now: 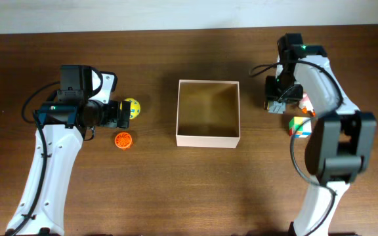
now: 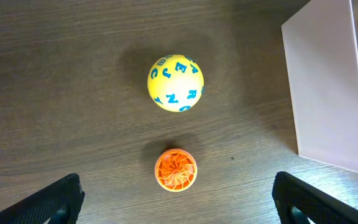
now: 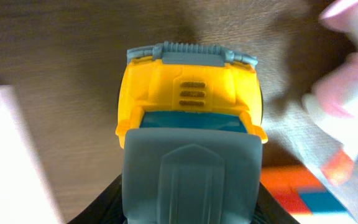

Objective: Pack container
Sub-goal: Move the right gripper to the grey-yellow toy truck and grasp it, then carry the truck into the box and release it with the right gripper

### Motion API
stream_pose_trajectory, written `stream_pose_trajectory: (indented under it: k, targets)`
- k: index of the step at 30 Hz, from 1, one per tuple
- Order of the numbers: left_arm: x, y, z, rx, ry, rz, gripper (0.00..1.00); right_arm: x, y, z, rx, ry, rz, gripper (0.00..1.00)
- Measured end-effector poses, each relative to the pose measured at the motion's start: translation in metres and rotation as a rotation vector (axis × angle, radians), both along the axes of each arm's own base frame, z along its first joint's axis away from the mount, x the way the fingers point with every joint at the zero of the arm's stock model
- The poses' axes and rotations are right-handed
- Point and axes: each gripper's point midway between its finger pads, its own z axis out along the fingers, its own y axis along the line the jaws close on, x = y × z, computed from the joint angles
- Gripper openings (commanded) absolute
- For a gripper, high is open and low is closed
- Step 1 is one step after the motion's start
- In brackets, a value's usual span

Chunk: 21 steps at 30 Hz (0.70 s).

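Observation:
The container (image 1: 208,138) is a square open box with white walls and a tan inside, at the table's middle. Its white wall shows in the left wrist view (image 2: 328,93) and in the right wrist view (image 3: 11,162). My left gripper (image 1: 125,115) is open and empty (image 2: 179,208), with a yellow lettered ball (image 2: 175,83) and an orange ridged disc (image 2: 176,169) on the table ahead of it. My right gripper (image 1: 279,103) sits just right of the container, shut on a yellow and grey toy truck (image 3: 190,124), with its fingers pressed against both sides.
A multicoloured cube (image 1: 298,126) and a pink and white toy (image 1: 305,103) lie right of the right gripper. They also show in the right wrist view, the cube (image 3: 309,193) and the toy (image 3: 347,106). The ball (image 1: 132,106) and disc (image 1: 123,139) lie left of the container.

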Motion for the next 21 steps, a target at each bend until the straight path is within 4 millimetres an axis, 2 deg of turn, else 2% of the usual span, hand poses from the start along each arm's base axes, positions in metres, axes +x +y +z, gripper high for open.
stream_pose_trajectory:
  k: [3,6,8,10,12,14,21]
  targets:
    - [0.000,0.000,0.000,0.000,0.000,0.000,0.99,-0.003,0.025,0.056,0.005,-0.118,0.043,0.34]
    - [0.000,0.000,0.000,0.000,0.000,0.000,0.99,-0.014,0.063,0.116,0.033,-0.257,0.103,0.31]
    - [0.000,0.000,0.000,0.000,0.000,0.000,0.99,-0.025,0.086,0.143,0.057,-0.317,0.135,0.30]
    - [0.000,0.000,0.000,0.000,0.000,0.000,0.99,-0.034,0.106,0.157,0.080,-0.344,0.156,0.29]
    - [0.000,0.000,0.000,0.000,0.000,0.000,0.99,-0.039,0.120,0.157,0.094,-0.340,0.164,0.30]
    - [0.000,0.000,0.000,0.000,0.000,0.000,0.99,-0.041,0.133,0.146,0.102,-0.312,0.162,0.30]
    - [0.000,0.000,0.000,0.000,0.000,0.000,0.99,-0.040,0.171,0.081,0.108,-0.219,0.155,0.30]
